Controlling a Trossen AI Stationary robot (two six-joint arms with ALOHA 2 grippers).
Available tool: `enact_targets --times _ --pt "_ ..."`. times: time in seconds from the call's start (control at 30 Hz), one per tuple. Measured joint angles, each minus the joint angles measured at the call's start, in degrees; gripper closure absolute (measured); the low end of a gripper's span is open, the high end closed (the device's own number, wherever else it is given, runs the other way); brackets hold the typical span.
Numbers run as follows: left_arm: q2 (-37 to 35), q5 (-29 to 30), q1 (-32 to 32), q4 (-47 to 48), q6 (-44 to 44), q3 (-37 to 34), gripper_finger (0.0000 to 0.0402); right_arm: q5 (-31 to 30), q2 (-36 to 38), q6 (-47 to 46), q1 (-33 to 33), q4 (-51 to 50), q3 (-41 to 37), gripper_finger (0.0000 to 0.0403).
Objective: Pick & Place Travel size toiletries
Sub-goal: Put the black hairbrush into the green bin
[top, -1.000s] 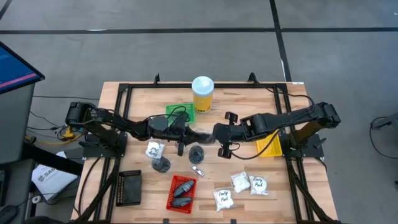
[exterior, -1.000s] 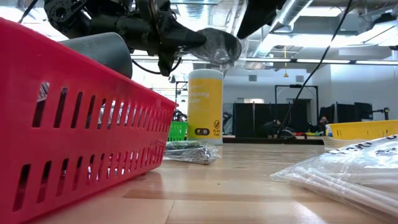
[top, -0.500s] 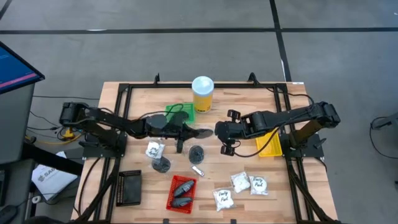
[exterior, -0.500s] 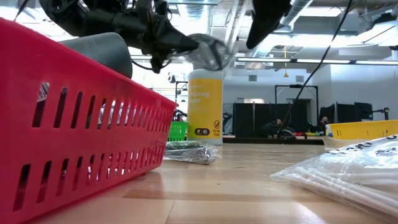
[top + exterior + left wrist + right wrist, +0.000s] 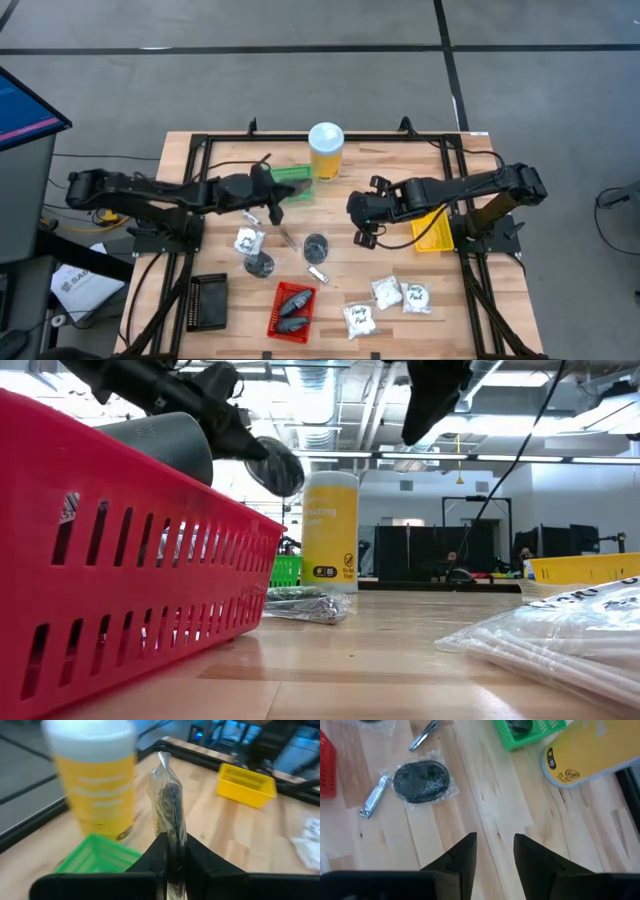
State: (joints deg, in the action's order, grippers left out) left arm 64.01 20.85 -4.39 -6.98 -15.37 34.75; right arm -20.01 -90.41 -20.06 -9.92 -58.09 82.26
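Here the wooden table (image 5: 470, 305) carries the tall yellow jar (image 5: 326, 150) at the back, with the green tray (image 5: 297, 176) just beside it. The left gripper (image 5: 170, 851) hangs above the table near that tray, its fingers pressed together on a clear plastic packet (image 5: 169, 805) with something dark inside. The packet stands up out of the fingertips, pinched by its lower end, clear of the wood.

The right gripper (image 5: 493, 851) hovers over bare wood toward the middle, its fingers apart and holding nothing.

A dark round puck in a clear wrapper (image 5: 421, 781) lies flat on the table ahead of the right gripper, with a small silvery clipper (image 5: 373, 803) just beside it.

The held packet looks light but keeps its shape, its film thin, crinkly and likely slippery; a pinch on the sealed edge seems the safest hold. The wrapped puck looks firm too, so its stiff body would probably take a grip better than the loose film.
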Motion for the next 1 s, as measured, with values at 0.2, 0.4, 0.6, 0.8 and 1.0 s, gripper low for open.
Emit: enact_targets --times 0.2,0.4,0.6,0.8,1.0 --pt "-1.25 -7.2 -8.17 -3.01 -4.07 -5.43 0.0383 -1.1 0.0 -0.97 -2.2 -0.12 -0.02 0.0287" --pt "-2.12 -20.17 -18.27 -11.27 -7.91 -11.1 0.0383 -1.59 0.0 -1.65 -3.69 0.34 -0.02 0.0288" --pt "-2.05 -26.86 -24.47 -14.22 -11.89 -14.35 0.0383 -2.71 0.0 -1.91 -3.97 0.33 -0.02 0.0288" --pt "0.04 -28.34 -26.32 -18.4 -14.4 -16.97 0.0383 -2.82 0.01 -1.99 -3.86 0.31 -0.02 0.0288" --pt "7.05 -31.86 -26.46 -27.82 -16.75 -16.88 0.0383 -2.81 0.01 -1.89 -3.86 0.29 -0.02 0.0288"
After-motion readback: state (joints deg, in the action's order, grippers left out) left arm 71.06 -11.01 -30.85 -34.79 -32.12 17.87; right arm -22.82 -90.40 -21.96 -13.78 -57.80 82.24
